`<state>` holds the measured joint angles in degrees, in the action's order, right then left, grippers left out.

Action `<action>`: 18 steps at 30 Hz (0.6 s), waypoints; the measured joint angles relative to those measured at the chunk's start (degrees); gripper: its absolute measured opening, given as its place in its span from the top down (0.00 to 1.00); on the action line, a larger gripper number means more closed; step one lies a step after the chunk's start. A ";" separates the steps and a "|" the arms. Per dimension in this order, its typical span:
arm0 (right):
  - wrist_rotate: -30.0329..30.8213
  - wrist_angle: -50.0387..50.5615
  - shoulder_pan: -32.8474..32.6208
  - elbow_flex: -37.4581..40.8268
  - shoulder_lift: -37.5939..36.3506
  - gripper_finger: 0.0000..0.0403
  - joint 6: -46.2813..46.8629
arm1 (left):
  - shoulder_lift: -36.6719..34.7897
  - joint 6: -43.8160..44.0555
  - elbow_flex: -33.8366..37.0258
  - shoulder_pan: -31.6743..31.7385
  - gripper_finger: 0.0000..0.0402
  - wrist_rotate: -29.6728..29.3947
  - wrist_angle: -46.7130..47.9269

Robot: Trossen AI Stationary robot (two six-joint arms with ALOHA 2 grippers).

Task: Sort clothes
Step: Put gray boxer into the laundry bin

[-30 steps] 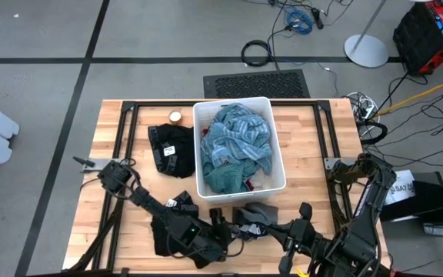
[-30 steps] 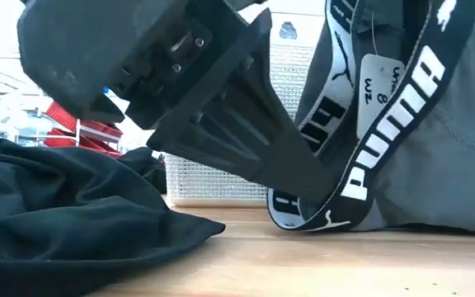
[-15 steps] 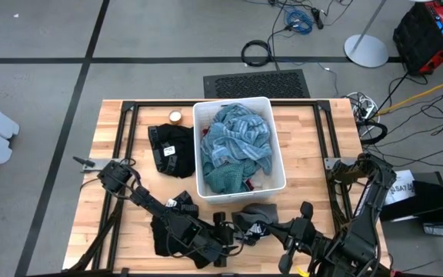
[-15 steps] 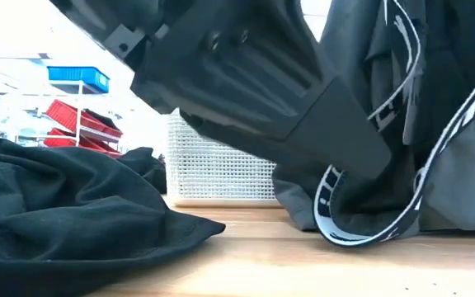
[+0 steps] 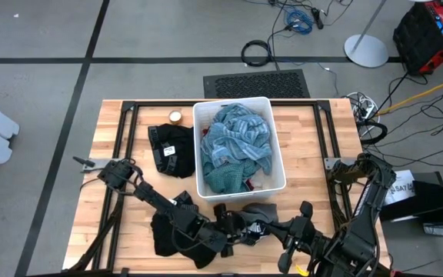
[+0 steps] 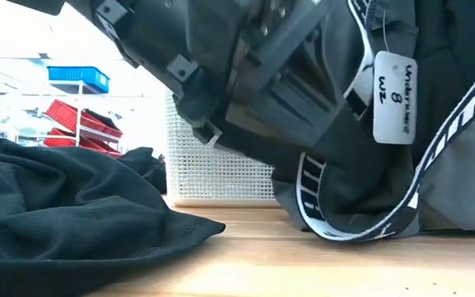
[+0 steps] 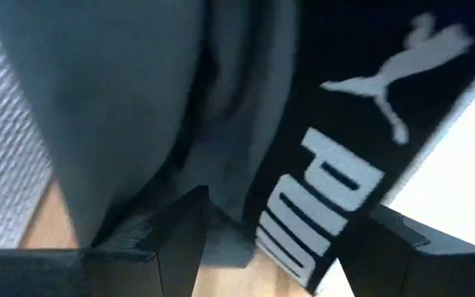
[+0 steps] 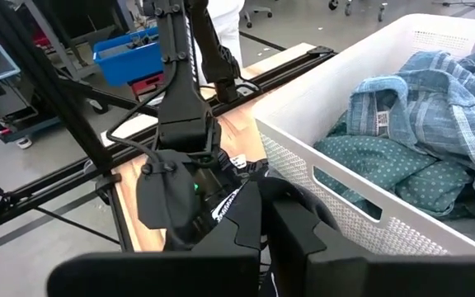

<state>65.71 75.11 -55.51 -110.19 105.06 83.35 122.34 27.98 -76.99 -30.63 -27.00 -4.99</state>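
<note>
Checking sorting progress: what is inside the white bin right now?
The white bin holds a heap of teal-grey striped fabric, with a dotted teal piece and a sliver of magenta at the near end. Whatever lies beneath the heap is covered.

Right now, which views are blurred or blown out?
Left wrist view: soft and out of focus, the grey underwear fills the frame. Low view: room behind is blown out white, left arm blocks the top. High and right wrist views are evenly lit and sharp.

left tool (image 5: 233,228): fingers spread | right tool (image 5: 271,229): clamped
</note>
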 joint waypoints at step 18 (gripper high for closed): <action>-17.11 13.41 -1.10 6.47 -0.15 1.00 8.91 | -1.27 4.30 0.03 -0.80 0.99 16.33 7.83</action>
<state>48.61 88.52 -56.60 -103.72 104.90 92.26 121.07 32.27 -76.96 -31.43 -10.68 2.85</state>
